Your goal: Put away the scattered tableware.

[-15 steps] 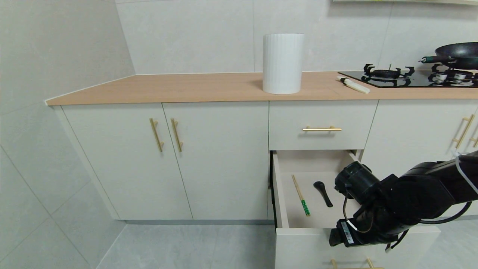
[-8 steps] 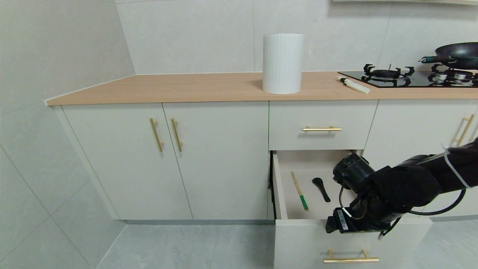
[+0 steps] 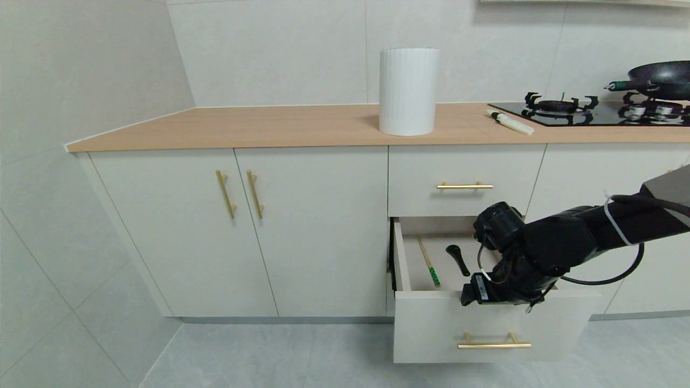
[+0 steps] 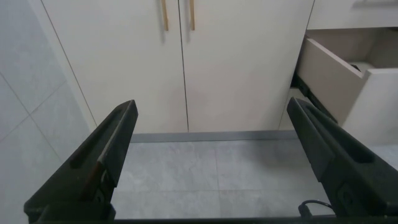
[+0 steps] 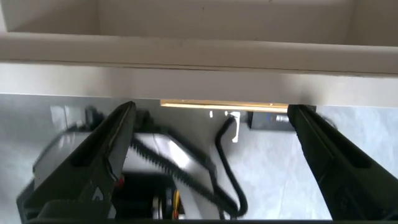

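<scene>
The lower drawer [image 3: 485, 323] stands partly open. Inside it lie wooden chopsticks with green tips [image 3: 428, 264] and a black spoon [image 3: 457, 258]. My right gripper [image 3: 506, 302] is at the top edge of the drawer's front panel, above its gold handle [image 3: 494, 343]. In the right wrist view this gripper [image 5: 214, 162] is open, with the panel edge [image 5: 199, 56] and the handle [image 5: 224, 104] just beyond its fingers. A pale stick-like utensil [image 3: 509, 122] lies on the countertop by the stove. My left gripper [image 4: 214, 155] hangs open over the floor, holding nothing, with the drawer's corner [image 4: 336, 74] off to one side.
A tall white ribbed canister [image 3: 408, 91] stands on the wooden countertop [image 3: 242, 126]. A gas hob [image 3: 593, 110] with a black pan [image 3: 660, 78] is at the right. The upper drawer [image 3: 464, 180] and cabinet doors [image 3: 242, 231] are closed. Grey tiled floor lies below.
The lower drawer has slid inward toward the cabinet, and my right arm has moved in with it. The drawer's gold handle has come fully into view.
</scene>
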`<state>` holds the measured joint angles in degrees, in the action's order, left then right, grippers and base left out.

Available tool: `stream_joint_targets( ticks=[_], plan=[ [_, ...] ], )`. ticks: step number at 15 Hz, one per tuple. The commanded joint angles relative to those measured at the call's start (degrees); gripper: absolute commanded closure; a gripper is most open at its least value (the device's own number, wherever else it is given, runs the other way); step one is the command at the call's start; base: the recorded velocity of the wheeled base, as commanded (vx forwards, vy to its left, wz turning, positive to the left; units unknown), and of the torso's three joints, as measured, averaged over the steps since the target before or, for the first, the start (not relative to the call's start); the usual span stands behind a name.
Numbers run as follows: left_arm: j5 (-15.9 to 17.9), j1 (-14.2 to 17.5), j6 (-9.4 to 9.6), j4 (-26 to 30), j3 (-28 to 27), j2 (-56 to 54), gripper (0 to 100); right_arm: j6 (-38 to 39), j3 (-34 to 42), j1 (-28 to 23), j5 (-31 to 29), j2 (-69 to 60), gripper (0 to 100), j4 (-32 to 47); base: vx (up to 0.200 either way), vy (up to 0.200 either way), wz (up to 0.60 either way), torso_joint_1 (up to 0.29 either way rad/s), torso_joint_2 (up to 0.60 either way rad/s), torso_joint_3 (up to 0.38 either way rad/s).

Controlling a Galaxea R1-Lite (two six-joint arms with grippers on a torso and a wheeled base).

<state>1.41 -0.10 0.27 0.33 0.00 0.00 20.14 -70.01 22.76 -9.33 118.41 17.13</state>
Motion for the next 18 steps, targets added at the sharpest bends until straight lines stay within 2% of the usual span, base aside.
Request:
stream_joint_targets(
  ticks=[1, 9, 16, 18],
  plan=[
    [-0.01, 0.01, 0.00, 0.02, 0.00, 0.00, 0, -0.36, -2.94, -0.88, 0.01, 2.44, 0, 0.01, 0.000, 0.000, 0.00, 0.000, 0.00, 0.000],
    [-0.01, 0.01, 0.00, 0.02, 0.00, 0.00, 0, -3.35, -15.33, -3.42, -0.08, 9.30, 0, 0.01, 0.000, 0.000, 0.00, 0.000, 0.00, 0.000],
    [-0.01, 0.01, 0.00, 0.02, 0.00, 0.00, 0, -3.00, -22.27, -5.09, -1.57, 16.86, 0, -0.16, 0.000, 0.000, 0.00, 0.000, 0.00, 0.000],
    [-0.01, 0.01, 0.00, 0.02, 0.00, 0.00, 0, -2.91, -22.80, -5.53, -2.01, 18.00, 0, -2.45, 0.000, 0.000, 0.00, 0.000, 0.00, 0.000]
  ],
)
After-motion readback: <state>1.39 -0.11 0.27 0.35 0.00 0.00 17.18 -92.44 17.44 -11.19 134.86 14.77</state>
